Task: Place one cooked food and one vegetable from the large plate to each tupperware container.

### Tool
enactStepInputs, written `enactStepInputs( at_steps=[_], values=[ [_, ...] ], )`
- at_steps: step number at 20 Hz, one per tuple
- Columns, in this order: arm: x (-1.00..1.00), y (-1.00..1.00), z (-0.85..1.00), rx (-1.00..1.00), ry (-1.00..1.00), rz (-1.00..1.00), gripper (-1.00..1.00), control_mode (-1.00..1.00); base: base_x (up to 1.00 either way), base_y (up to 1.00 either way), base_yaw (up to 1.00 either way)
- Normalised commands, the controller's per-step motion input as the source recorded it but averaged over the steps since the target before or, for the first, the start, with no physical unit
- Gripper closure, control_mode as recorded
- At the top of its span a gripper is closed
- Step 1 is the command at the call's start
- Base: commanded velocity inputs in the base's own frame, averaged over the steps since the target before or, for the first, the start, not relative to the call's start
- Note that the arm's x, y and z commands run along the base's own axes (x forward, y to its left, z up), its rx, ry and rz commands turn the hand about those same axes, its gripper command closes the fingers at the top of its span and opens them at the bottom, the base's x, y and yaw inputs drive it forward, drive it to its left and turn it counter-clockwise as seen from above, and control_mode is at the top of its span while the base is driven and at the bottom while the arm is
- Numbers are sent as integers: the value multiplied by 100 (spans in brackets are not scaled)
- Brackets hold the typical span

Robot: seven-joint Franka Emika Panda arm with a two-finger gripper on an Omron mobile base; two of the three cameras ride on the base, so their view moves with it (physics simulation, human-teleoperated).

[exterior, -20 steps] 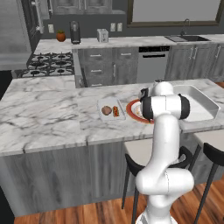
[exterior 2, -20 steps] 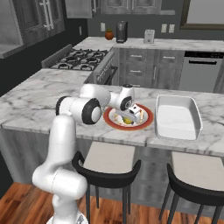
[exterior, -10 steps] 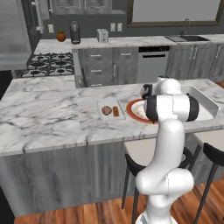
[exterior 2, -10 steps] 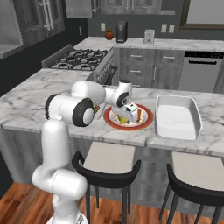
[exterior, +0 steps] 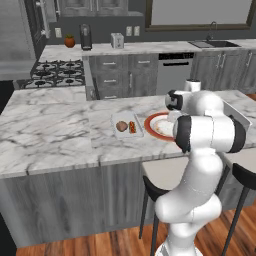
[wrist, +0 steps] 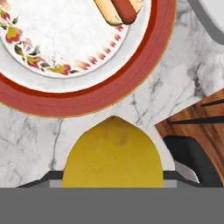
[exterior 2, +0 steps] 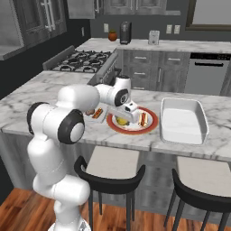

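Marble counter (exterior 2: 54, 88) with plate (exterior 2: 153, 121) near its front edge; red-orange rim, white centre with a flower ring. A hot dog (exterior 2: 143, 119) lies on the plate toward 3 o'clock in the right base view; in the hand view it sits at 12 o'clock (wrist: 119, 9), cut off by the frame edge. Small tray (exterior: 126, 118) just beside the plate at its 9 o'clock in the left base view, apart from the rim, holding a brown lump (exterior: 121, 126) and a reddish strip (exterior: 132, 127) side by side. Large white tray (exterior 2: 182, 118) at the plate's 3 o'clock in the right base view, close to the rim, nothing seen inside it. Jaws (exterior 2: 122, 120) hang over the plate's 9 o'clock side, clamped on a yellow vegetable (exterior 2: 122, 120); in the hand view that vegetable (wrist: 113, 156) fills the 6 o'clock part of the frame, rounded, with a blunt peak, held clear above the plate rim and the bare marble below it. Kind of vegetable cannot be told. In the left base view the arm's body hides the jaws and the right part of the plate (exterior: 150, 121). Two stools (exterior 2: 113, 167) under the counter's front edge. Back counter carries a dark canister (exterior 2: 125, 32) and a round red-orange fruit (exterior 2: 113, 35) at its 9 o'clock; stove (exterior 2: 83, 60) at 10 o'clock from the plate.
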Motion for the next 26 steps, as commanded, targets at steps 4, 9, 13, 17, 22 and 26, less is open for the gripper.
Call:
enactStepInputs(
  at_steps=[4, 9, 13, 17, 22, 26],
  values=[
    [-56, 24, 24, 0, -1, 25, 100, -100, 0, 0, 0],
    [-52, 37, 43, 0, -2, 22, 100, -100, 0, 0, 0],
    [-67, 29, 40, -4, 0, 20, 100, -100, 0, 0, 0],
    [-45, -4, 25, -6, 0, 9, 100, 100, -25, -11, 3],
    [0, 0, 0, 0, 0, 0, 100, 100, -81, -84, 7],
    [0, 0, 0, 0, 0, 0, 100, 100, -18, -91, 1]
  ],
)
